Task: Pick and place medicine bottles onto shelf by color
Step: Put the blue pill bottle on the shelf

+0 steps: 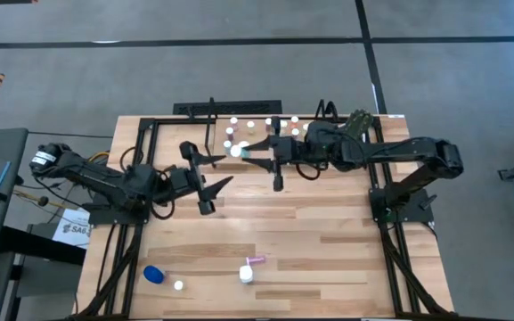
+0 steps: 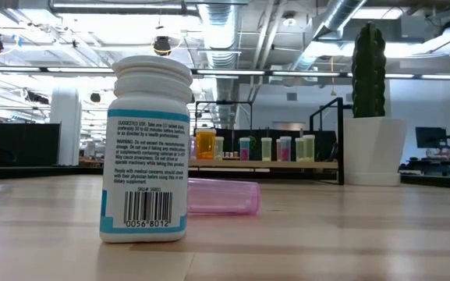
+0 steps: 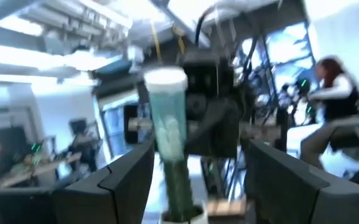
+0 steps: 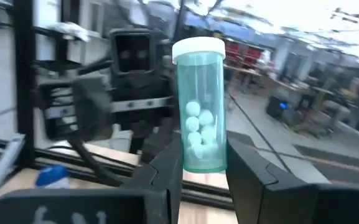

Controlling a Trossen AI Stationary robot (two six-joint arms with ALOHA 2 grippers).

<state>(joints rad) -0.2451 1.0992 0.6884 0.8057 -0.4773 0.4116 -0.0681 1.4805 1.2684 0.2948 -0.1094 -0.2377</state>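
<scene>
A: High view first. We see the right gripper point(image 1: 249, 152) up in the upper middle of the frame, just beside the white caps on the shelf point(image 1: 265, 120).

B: And in the right wrist view we get the grip itself: those fingers point(image 4: 167, 165) are clamped on a teal vial point(image 4: 200, 106), upright, white cap on top, white pills inside.

A: We spot the same vial from the left wrist view, centre frame, held up in front of the other arm. The left gripper point(image 1: 216, 171) sits left of centre in the high view, jaws spread wide, nothing between them.

B: Down at the lower middle of the high view we have a white bottle point(image 1: 246, 275) standing and a pink vial point(image 1: 255, 260) lying beside it. A blue bottle point(image 1: 153, 275) is at the lower left, with one small white-capped bottle point(image 1: 178, 285) near it.

A: Low view: the white bottle looms at the left, the pink vial on its side behind it, and coloured bottles line the shelf far back.
</scene>
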